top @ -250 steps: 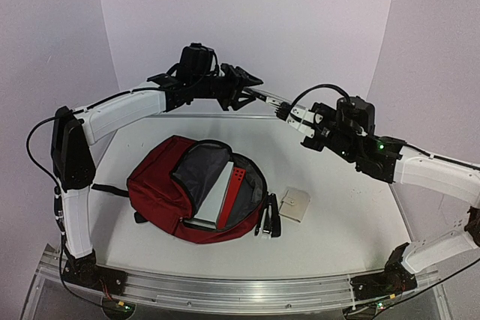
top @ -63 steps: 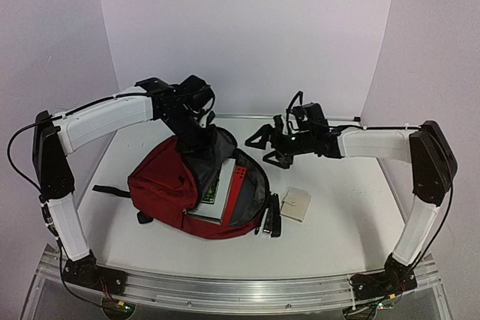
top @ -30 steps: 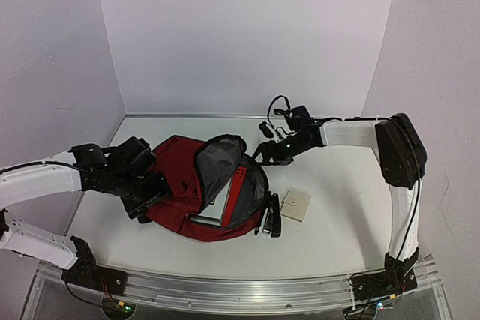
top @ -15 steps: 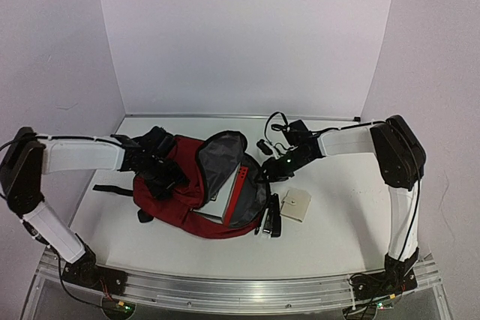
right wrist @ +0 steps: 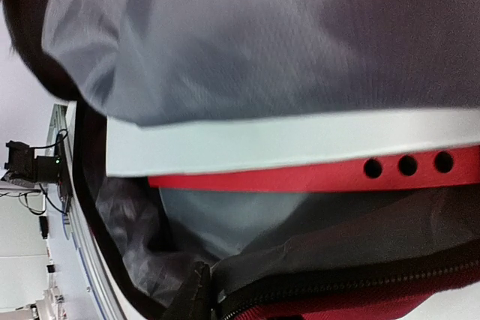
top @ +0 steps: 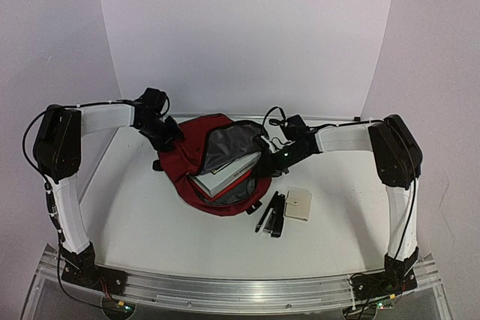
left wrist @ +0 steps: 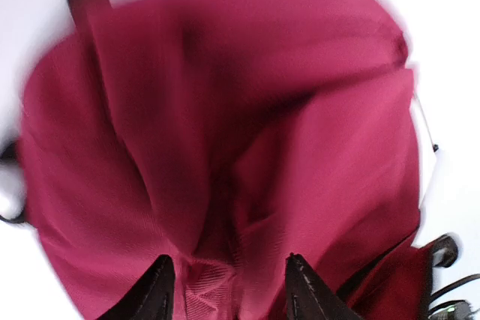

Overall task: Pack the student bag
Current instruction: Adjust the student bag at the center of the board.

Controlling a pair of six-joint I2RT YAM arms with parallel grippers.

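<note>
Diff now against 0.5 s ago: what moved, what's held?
The student bag swung round and shifted toward the back. The left gripper moved from its left side to its far-left corner, open over the fabric. The right gripper stayed at the right rim; grip unclear. Pens and beige pad unmoved.

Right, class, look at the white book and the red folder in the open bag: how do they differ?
The white book is plain white and looks thicker; the red folder is bright red and thin. The red folder has three round holes near its edge; the white book shows none. Both are flat and lie one on top of the other inside the open student bag.
</note>
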